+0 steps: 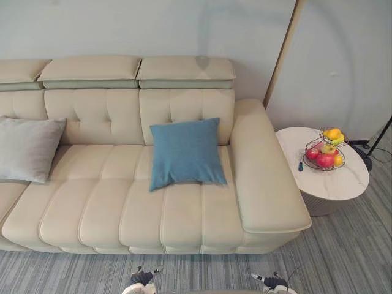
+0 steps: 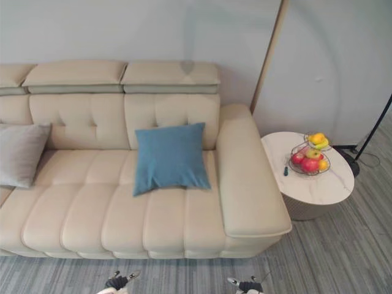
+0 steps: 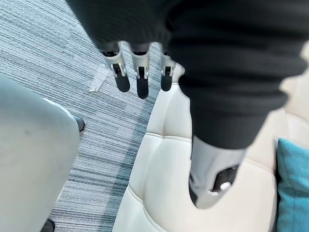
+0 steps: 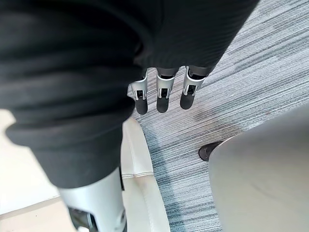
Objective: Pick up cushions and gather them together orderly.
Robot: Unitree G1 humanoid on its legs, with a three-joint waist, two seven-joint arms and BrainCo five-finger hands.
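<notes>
Nothing is gathered yet. The left hand (image 3: pixel 141 79) and right hand (image 4: pixel 161 94) hang empty, fingers straight; beyond them the blue cushion (image 1: pixel 185 153) and grey cushion (image 1: pixel 27 149) lie well apart on the sofa (image 1: pixel 92 208).

Beige sofa (image 1: pixel 122 208); round side table (image 1: pixel 343 180) beside armrest, fruit basket (image 1: pixel 324 156) on it.

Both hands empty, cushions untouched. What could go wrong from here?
1. The grey cushion sits far left on the sofa, the blue cushion near its right end: one needs a long carry and could drop.
2. The fruit basket on the side table stands by that end; a wide right hand swing might hit it.
</notes>
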